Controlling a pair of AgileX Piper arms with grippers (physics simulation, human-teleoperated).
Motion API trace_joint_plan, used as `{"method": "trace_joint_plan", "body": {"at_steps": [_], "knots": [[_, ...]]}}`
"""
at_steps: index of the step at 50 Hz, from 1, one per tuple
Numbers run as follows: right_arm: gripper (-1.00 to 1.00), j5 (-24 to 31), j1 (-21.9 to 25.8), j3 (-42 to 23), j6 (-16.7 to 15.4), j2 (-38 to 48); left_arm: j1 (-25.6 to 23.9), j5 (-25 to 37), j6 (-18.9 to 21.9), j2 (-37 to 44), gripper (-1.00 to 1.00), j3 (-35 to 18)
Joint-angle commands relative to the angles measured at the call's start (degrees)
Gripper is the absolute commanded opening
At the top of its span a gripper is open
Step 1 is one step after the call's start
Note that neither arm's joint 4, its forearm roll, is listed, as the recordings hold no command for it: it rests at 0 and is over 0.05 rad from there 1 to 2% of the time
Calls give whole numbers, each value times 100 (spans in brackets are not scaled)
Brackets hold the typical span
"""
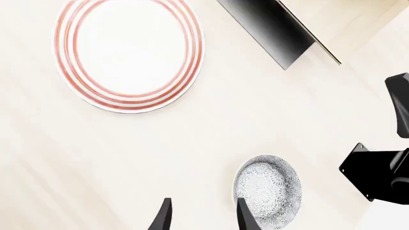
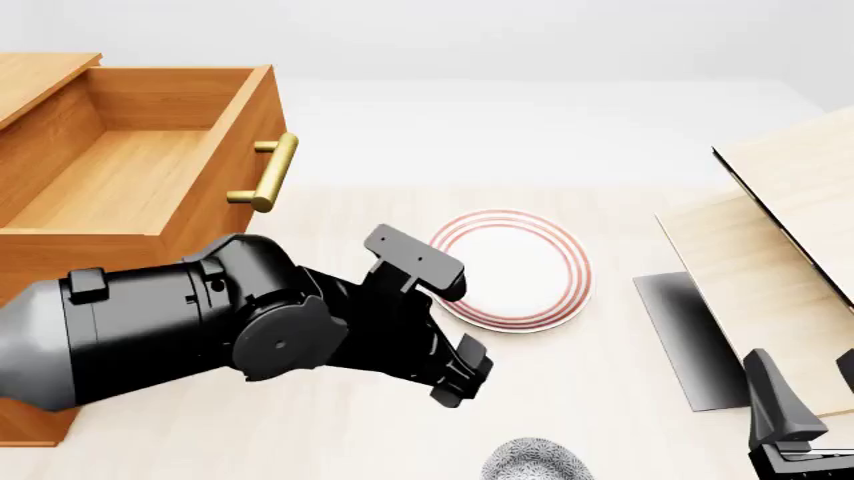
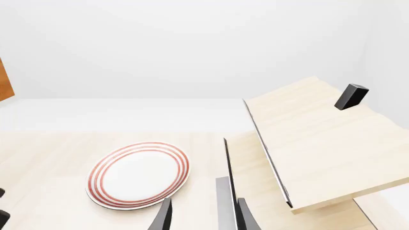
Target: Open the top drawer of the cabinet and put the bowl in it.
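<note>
The top drawer (image 2: 120,170) of the orange-brown cabinet (image 2: 27,425) stands pulled out at the left, its light wood inside empty and its brass handle (image 2: 267,172) facing right. The speckled bowl (image 2: 538,463) sits on the table at the front edge of the front view. In the left wrist view the bowl (image 1: 269,189) lies just beside one fingertip (image 1: 246,216). My left gripper (image 1: 204,218) is open and empty, above the table and just left of the bowl (image 2: 458,378). My right gripper (image 3: 204,218) is open and empty at the front right.
A white plate with red rings (image 2: 514,268) lies mid-table beyond the bowl, also in the wrist views (image 1: 128,53) (image 3: 137,173). Pale wood furniture with a black edge (image 2: 774,260) fills the right side. The right arm (image 2: 787,415) shows at the front right.
</note>
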Motion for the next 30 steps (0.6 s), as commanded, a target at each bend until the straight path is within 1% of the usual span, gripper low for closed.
{"method": "trace_joint_plan", "body": {"at_steps": [1, 2, 3, 5, 16, 17, 30], "knots": [[100, 2, -2, 4, 0, -7, -138, -147, -129, 260, 100, 5], [100, 2, -2, 4, 0, -9, -153, -157, -132, 284, 100, -5], [100, 2, -2, 4, 1, -7, -262, -189, -240, 371, 100, -77], [100, 2, -1, 4, 3, -8, -223, -205, -186, 389, 100, -55], [100, 2, -2, 4, 1, -7, -334, -350, -224, 642, 100, -135], [100, 2, -1, 4, 0, -8, -377, -385, -286, 661, 100, -148], [100, 2, -1, 4, 2, -8, -502, -556, -386, 899, 100, -172]]}}
